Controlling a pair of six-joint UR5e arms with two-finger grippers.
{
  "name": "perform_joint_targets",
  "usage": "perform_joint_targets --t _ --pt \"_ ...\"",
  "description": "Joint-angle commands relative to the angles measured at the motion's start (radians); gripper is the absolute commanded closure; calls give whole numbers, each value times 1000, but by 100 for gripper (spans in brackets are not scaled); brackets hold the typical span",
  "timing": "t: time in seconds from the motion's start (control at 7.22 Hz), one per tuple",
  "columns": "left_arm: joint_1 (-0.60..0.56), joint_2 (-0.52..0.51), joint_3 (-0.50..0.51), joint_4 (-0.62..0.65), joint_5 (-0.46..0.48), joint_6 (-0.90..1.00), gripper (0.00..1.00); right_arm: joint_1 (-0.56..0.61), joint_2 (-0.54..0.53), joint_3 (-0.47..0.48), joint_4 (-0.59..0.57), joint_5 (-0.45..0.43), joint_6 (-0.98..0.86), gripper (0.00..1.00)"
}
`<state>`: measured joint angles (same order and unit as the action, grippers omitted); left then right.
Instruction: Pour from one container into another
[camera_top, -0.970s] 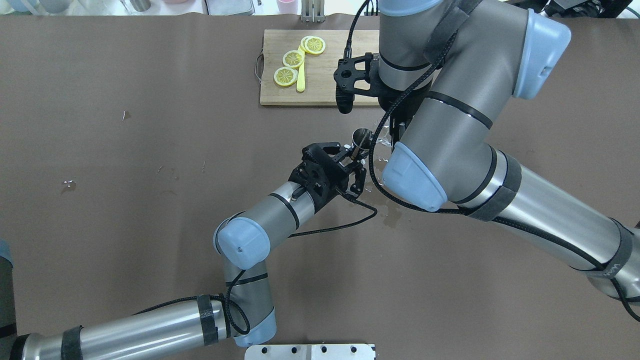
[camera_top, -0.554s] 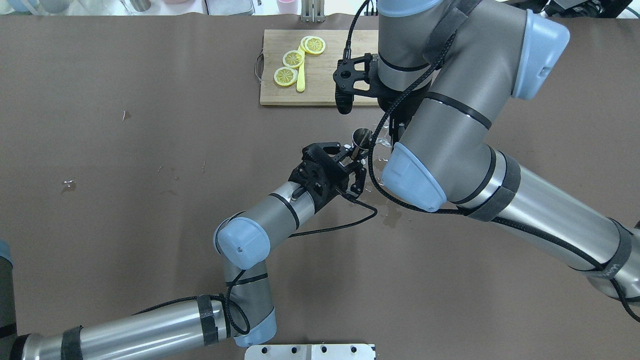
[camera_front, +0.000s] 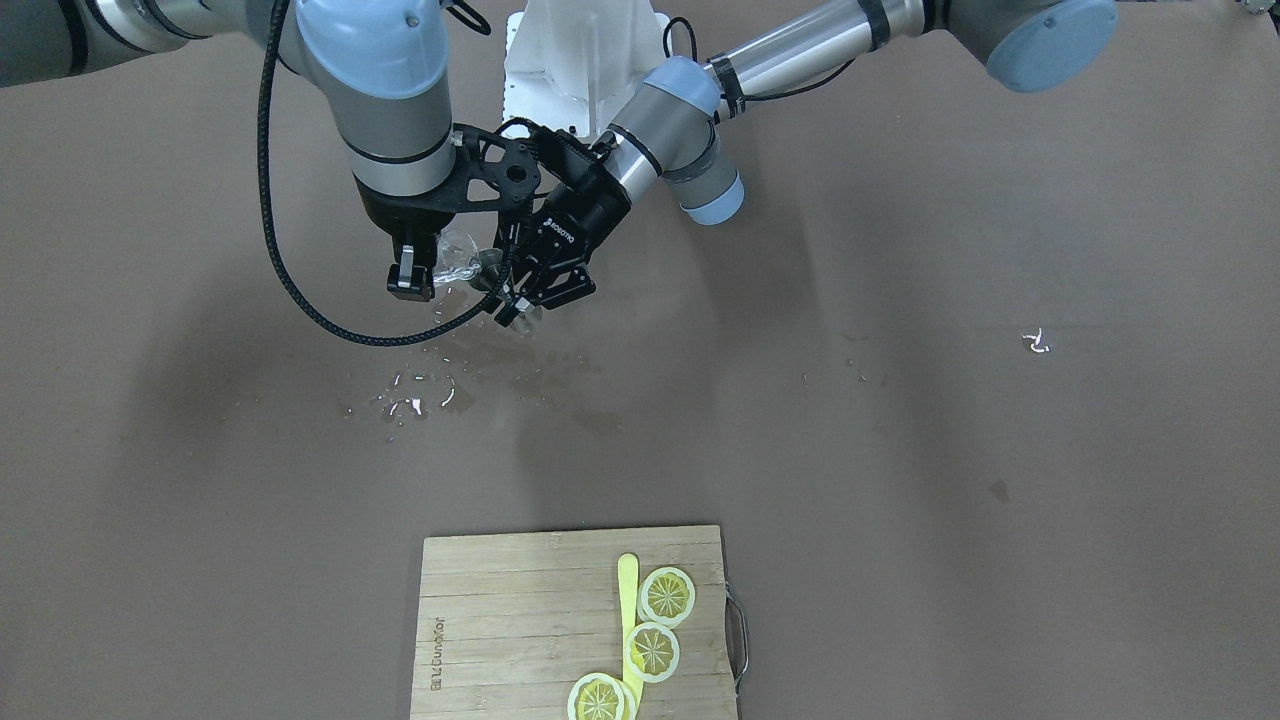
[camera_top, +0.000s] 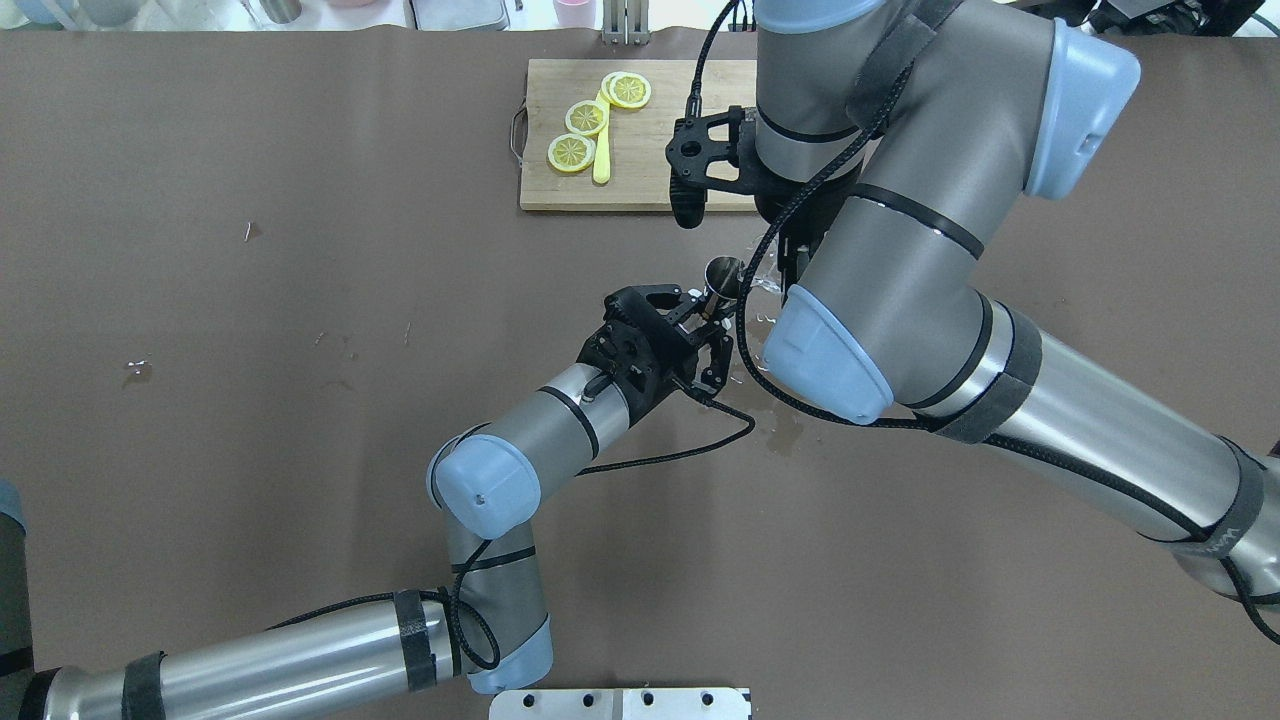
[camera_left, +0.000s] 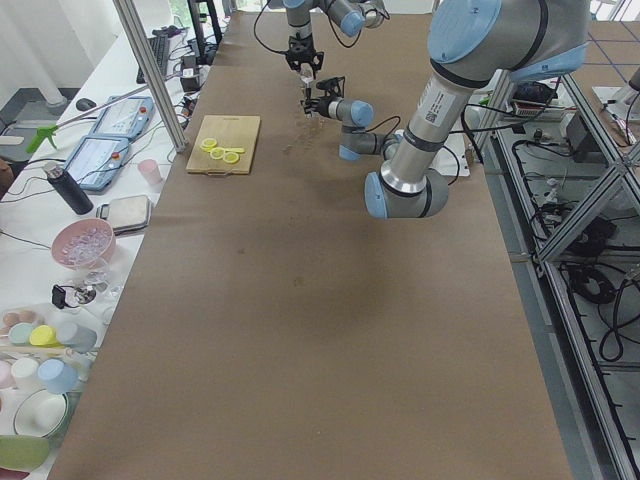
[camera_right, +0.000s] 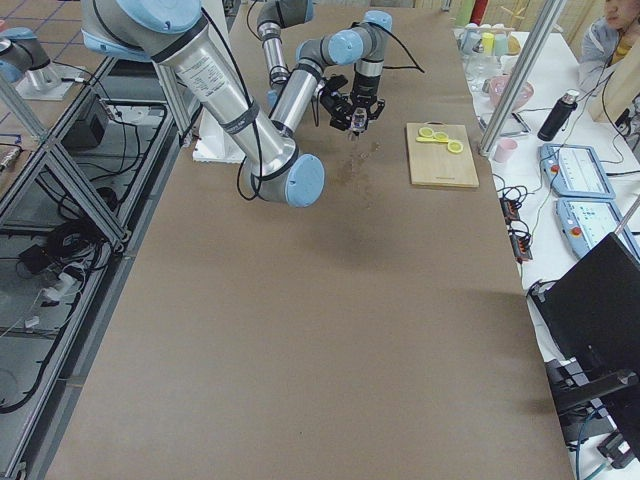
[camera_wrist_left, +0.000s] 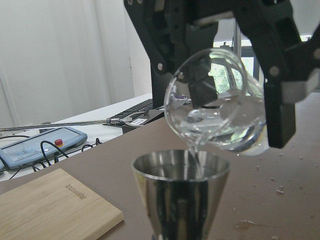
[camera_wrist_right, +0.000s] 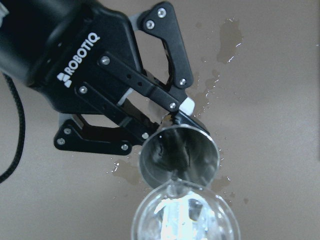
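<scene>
Left end effector (camera_wrist_right: 167, 122): fingers closed on the waist of a steel, cone-shaped measuring cup (camera_wrist_left: 180, 195), which it holds upright with its mouth up.
Right end effector (camera_front: 440, 268): fingers closed on either side of a clear round glass (camera_wrist_left: 220, 107), which is tipped steeply mouth-down.
Glass and cup: the glass's lip sits just above the cup's rim. A thin stream of clear liquid runs from the glass into the cup, and some liquid is left in the glass's belly.
Place: both are about midway along the brown table (camera_top: 300, 400), nearer its far edge than the robot's. They are just short of the wooden cutting board (camera_top: 640, 170).
Cup's foot: held clear of the table.
Spill: wet patches and droplets (camera_front: 420, 395) lie on the table beneath and just beside the two end effectors.
Cutting board: it lies at the far edge, carrying three yellow lemon slices (camera_top: 587, 117) and a pale yellow stick (camera_top: 602, 160).
</scene>
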<state>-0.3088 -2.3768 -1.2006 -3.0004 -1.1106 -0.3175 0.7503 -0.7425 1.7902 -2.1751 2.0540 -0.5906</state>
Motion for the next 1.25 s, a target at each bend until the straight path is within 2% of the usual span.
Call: perform_joint_targets --t 0.0,0.69,1.11 --pt "-1 1 0 0 0 0 100 1 0 5 0 2 0 100" --pt "-1 1 0 0 0 0 100 9 -9 49 1 8 0 100" --pt "-1 8 -8 -11 0 0 100 37 -121 157 15 17 -11 100"
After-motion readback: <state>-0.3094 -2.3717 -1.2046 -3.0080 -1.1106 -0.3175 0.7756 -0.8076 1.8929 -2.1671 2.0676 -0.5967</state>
